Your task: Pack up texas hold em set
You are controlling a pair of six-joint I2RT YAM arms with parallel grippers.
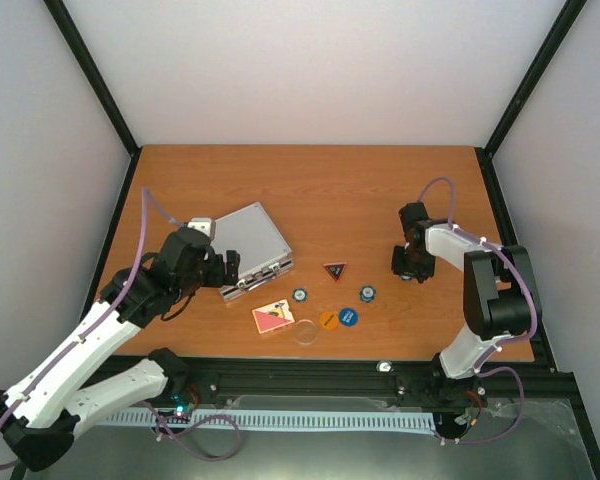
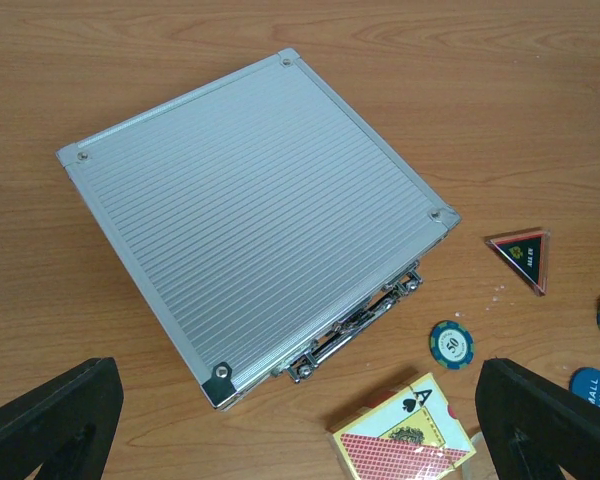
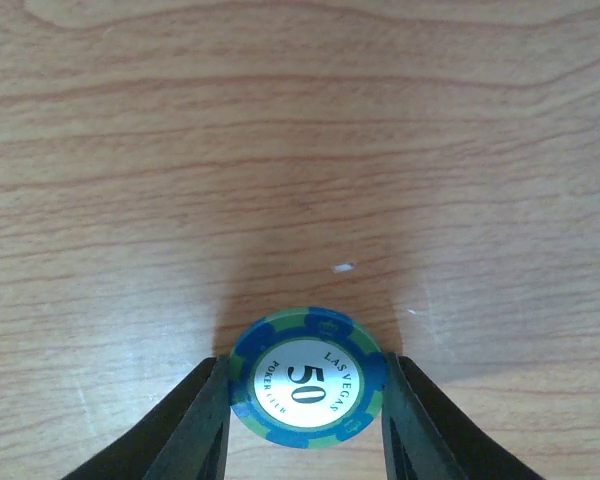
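**Now: one chip pinched at the right, case shut at the left**

Left of the middle of the table (image 1: 310, 185), the silver case (image 2: 250, 220) is seen lying flat with its lid shut and its latches turned toward the near edge. The left gripper (image 1: 230, 270) is held just beside that latched side. Its fingers (image 2: 50, 425) are spread wide, and nothing is gripped between them.

Between the case and the near edge, loose pieces are scattered:
- The red-black triangle (image 1: 334, 270) and a blue-white chip (image 1: 299, 295) are found nearest the latches.
- A second chip (image 1: 367, 293) is seen further right.
- The pink card deck (image 1: 272, 318) is placed closer to the near edge, with the clear disc (image 1: 305, 331) just beside it.
- The orange disc (image 1: 327, 320) and the blue disc (image 1: 348, 317) are set side by side.

Toward the right edge, well apart from these, the right gripper (image 1: 412, 268) is held low over the table. Its fingers (image 3: 195, 420) are clenched against both sides of a third chip (image 3: 307, 377), marked 50. Whether that chip is resting on the wood cannot be told.
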